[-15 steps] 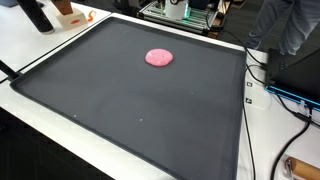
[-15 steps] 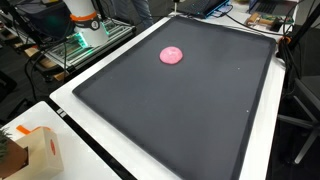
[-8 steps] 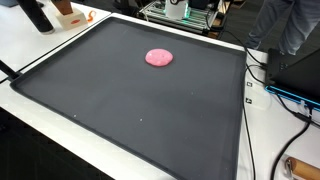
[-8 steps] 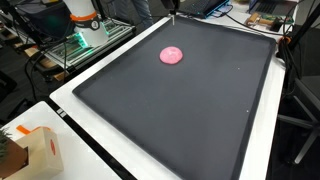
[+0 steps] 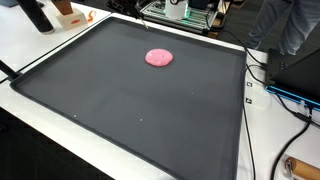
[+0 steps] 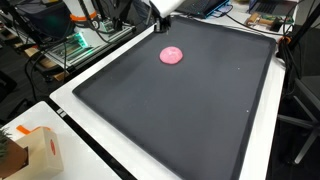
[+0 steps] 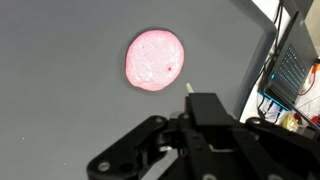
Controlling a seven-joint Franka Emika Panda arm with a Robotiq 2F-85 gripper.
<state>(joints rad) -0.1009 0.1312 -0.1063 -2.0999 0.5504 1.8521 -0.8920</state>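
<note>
One pink disc lies flat on the black mat, toward the mat's far end and apart from every edge in both exterior views. The gripper hangs above the mat's edge, near the disc and not touching it. In the wrist view the disc sits just beyond the black finger linkage, with bare mat between them. The fingers are nearly closed; something thin and pale is most likely held. The mat rests on a white table. A cardboard box stands off the mat, well apart from the disc.
</note>
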